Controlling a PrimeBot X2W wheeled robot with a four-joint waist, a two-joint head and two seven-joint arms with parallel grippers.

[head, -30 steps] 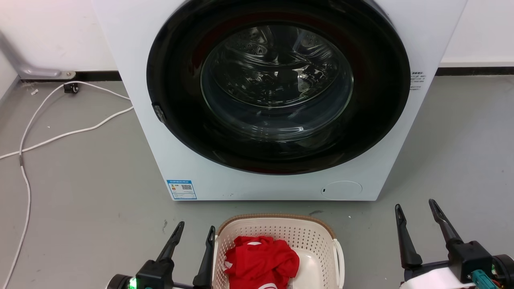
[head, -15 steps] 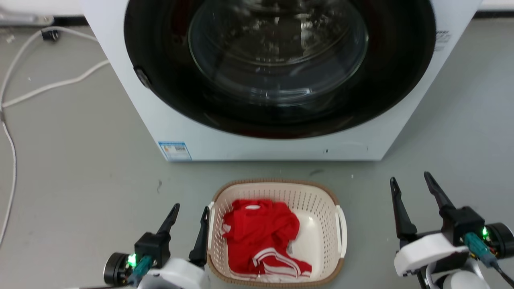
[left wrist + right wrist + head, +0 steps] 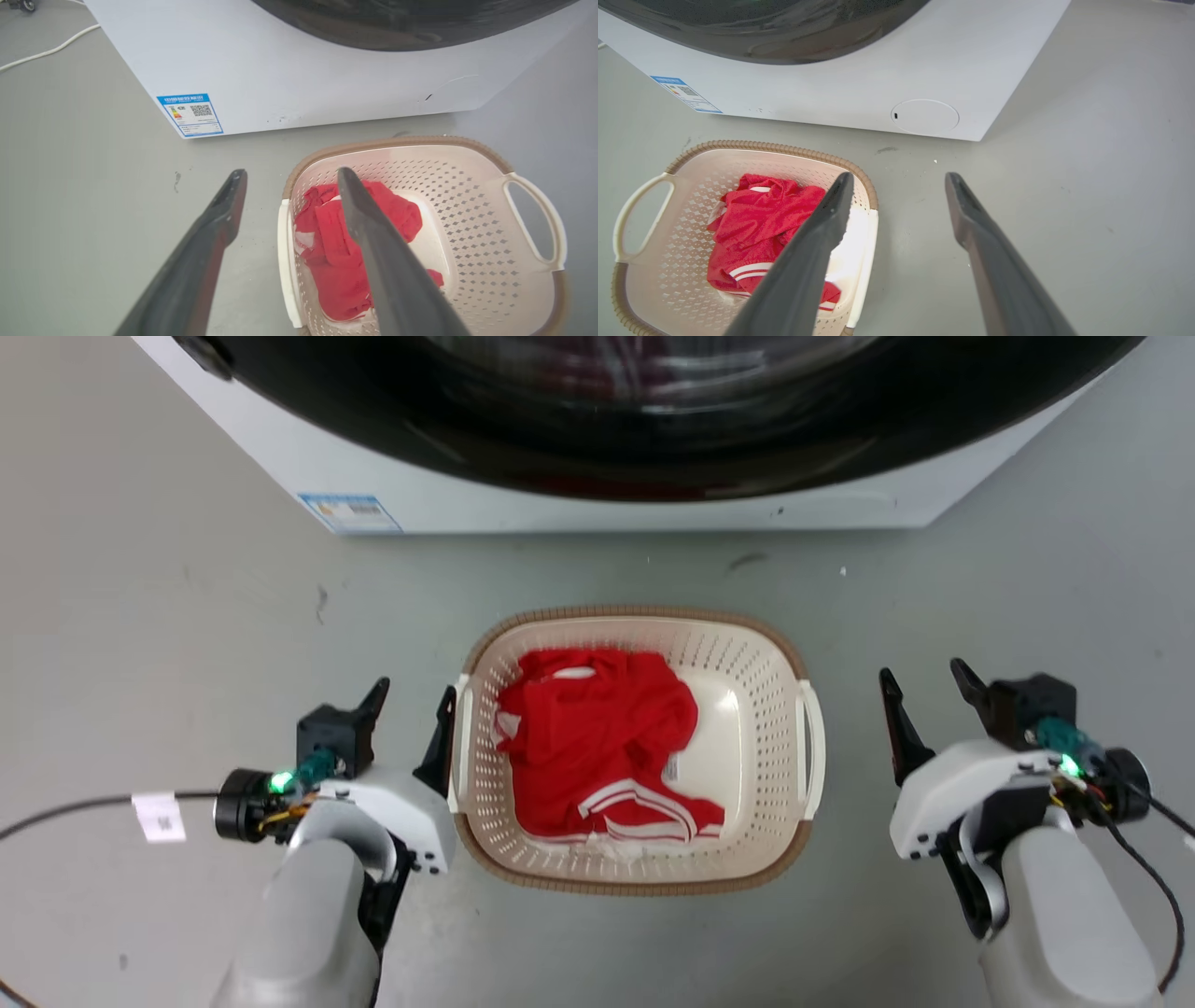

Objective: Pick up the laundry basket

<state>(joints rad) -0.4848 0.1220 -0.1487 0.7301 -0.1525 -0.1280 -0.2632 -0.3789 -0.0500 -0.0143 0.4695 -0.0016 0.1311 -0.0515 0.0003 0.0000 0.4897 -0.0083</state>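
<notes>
Head view: the laundry basket (image 3: 635, 613) stands on the floor (image 3: 187, 616) just in front of the washing machine (image 3: 560, 511), with a red garment (image 3: 597, 747) inside. The left tool (image 3: 416, 689) is spread wide, its inner finger just beside the basket's left handle. The right tool (image 3: 920, 669), also wide, is apart from the right handle.

Left wrist view: the near handle shows between the fingers.

Right wrist view: the fingers gape, and the basket lies at lower left.
</notes>
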